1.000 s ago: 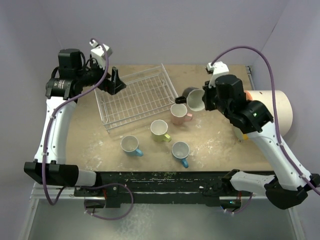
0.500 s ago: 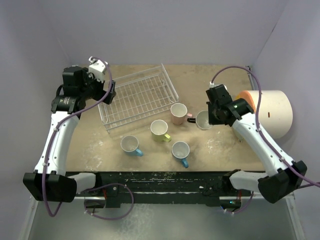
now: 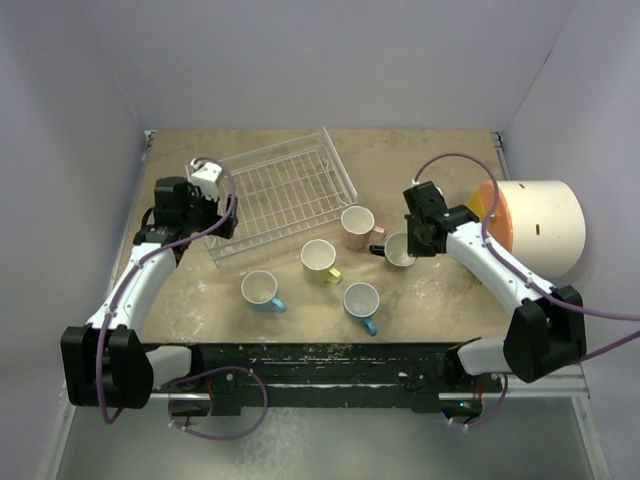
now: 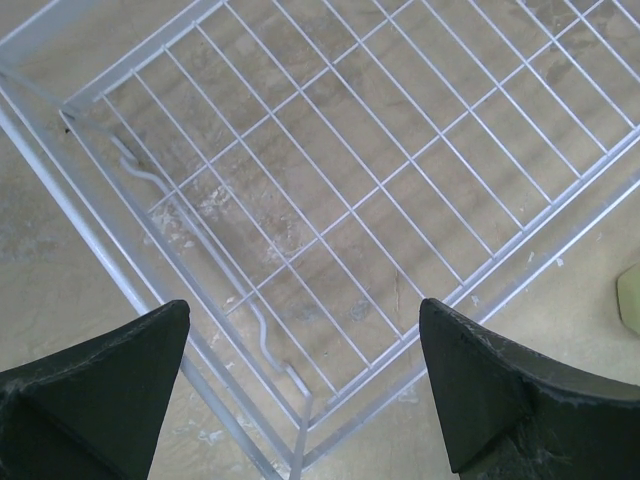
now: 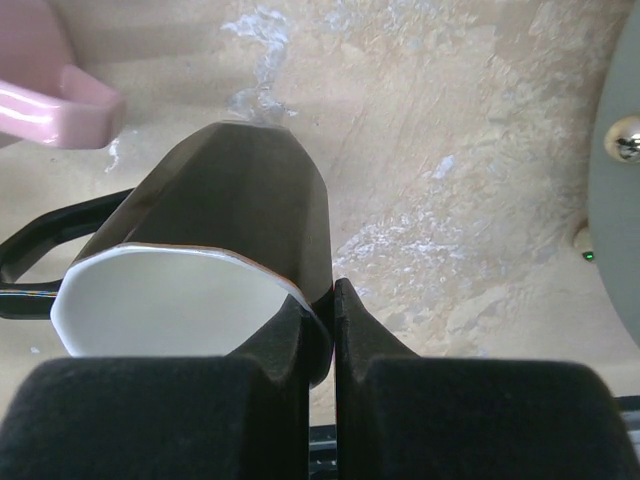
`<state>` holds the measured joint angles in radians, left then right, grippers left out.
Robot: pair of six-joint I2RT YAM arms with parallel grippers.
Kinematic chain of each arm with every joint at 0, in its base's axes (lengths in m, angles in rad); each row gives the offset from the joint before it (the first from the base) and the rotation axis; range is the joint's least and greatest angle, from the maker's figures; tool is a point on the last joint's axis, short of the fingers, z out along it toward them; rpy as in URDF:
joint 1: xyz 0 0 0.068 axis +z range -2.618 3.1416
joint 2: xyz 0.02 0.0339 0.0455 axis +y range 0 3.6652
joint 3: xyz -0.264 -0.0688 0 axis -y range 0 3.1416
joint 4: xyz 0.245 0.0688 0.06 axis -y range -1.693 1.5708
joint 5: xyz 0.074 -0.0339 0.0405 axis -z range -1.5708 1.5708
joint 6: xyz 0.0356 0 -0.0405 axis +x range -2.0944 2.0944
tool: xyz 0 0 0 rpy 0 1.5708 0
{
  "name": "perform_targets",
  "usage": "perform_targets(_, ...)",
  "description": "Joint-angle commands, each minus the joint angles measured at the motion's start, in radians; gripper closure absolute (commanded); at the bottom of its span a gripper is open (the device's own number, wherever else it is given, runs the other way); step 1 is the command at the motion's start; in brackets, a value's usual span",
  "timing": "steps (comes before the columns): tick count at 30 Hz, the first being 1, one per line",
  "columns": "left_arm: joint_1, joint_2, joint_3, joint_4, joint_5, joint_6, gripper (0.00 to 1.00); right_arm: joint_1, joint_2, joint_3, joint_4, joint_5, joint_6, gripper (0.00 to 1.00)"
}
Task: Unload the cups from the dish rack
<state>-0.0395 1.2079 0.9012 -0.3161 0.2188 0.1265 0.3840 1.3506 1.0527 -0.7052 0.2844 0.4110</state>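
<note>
Over the last second the right arm has come down and toward the near side. It had the black mug (image 3: pixel 400 249) tipped in the air by the right corner of the dish rack (image 3: pixel 283 192). Now the mug is low, just right of the pink mug (image 3: pixel 356 226) and close to it, handle pointing left. The wrist view shows it tilted, and whether its base already rests on the bench (image 3: pixel 440 300) cannot be told.

The right claw (image 5: pixel 322 306) is closed hard on the mug's wall at the rim, one finger inside and one outside. The forearm reaches in from the right in front of the cream cylinder (image 3: pixel 540 225), wrist pointing down.

The left arm has pulled back from the rack's far-left side. It now hangs over the rack's near-left corner, and the left claw (image 4: pixel 300 395) is spread wide and holds nothing.

The rack's grid carries no cup. The yellow-green mug (image 3: pixel 319 259) and the two light blue mugs (image 3: pixel 261 289) (image 3: pixel 361 299) stand on the bench near of the rack. Judging from this, the black mug is the last one. What remains is likely to set it flat, let go and lift clear without knocking the pink mug.
</note>
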Motion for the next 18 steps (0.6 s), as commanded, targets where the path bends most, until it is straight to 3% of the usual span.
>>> perform_targets(1,0.006,-0.074,-0.111,0.243,0.002,-0.052,0.01,-0.034,0.032,-0.011,0.124,-0.051,0.020,1.00)
perform_targets(9,0.006,-0.135,-0.301,0.487,-0.004,-0.003,0.01,-0.094,0.109,0.003,0.105,-0.123,0.008,1.00)
perform_targets(10,0.006,-0.148,-0.344,0.561,-0.009,-0.001,0.01,-0.097,0.113,0.010,0.101,-0.127,0.014,0.97)
perform_targets(13,0.006,-0.188,-0.460,0.686,-0.021,-0.014,0.01,-0.097,0.106,0.034,0.091,-0.124,0.031,0.63)
perform_targets(18,0.006,-0.172,-0.500,0.708,-0.033,-0.033,0.01,-0.097,0.053,0.087,0.062,-0.108,0.043,0.48)
